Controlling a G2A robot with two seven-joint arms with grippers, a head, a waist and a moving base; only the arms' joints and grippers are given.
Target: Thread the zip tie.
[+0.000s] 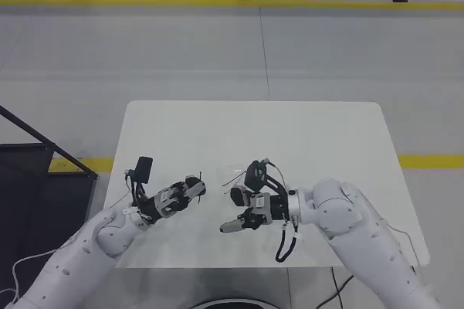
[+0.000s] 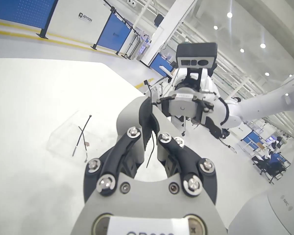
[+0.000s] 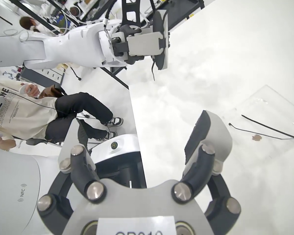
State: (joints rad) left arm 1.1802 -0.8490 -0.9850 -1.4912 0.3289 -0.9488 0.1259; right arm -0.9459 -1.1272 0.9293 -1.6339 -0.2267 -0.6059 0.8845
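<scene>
- L gripper: jaws pressed together on zip tie, gripped approx. mid-strap. Head end shows past the fingertips; tail end hangs free on the wrist side. Top view: lower left of centre, over table.
- R gripper: fingers wide apart, nothing between them. Top view: just right of centre, facing L gripper, near but not touching.
- Zip tie, description: thin black strap w/ small square head. Judged v. light, springy rather than limp, and smooth enough to slip along its length. Free ends likely to wobble or swing off line if nudged.
- Where to hold (judgement): L hold at mid-strap looks OK as anchor. R gripper would do best pinching the tail close to its tip, flat faces against the pads. That keeps the short free bit stiff enough to aim at the head slot. A hold far from the tip lets the tail flex away.
- Risk: slot is tiny; tail may skid past the head or twist in the pads.
- Spare zip ties: at least two, black, crossed, lying in clear plastic tray on table. Top view: near centre of frame, btwn the two grippers, apart from both.
- Task status: tail not yet in head; threading not begun.
</scene>
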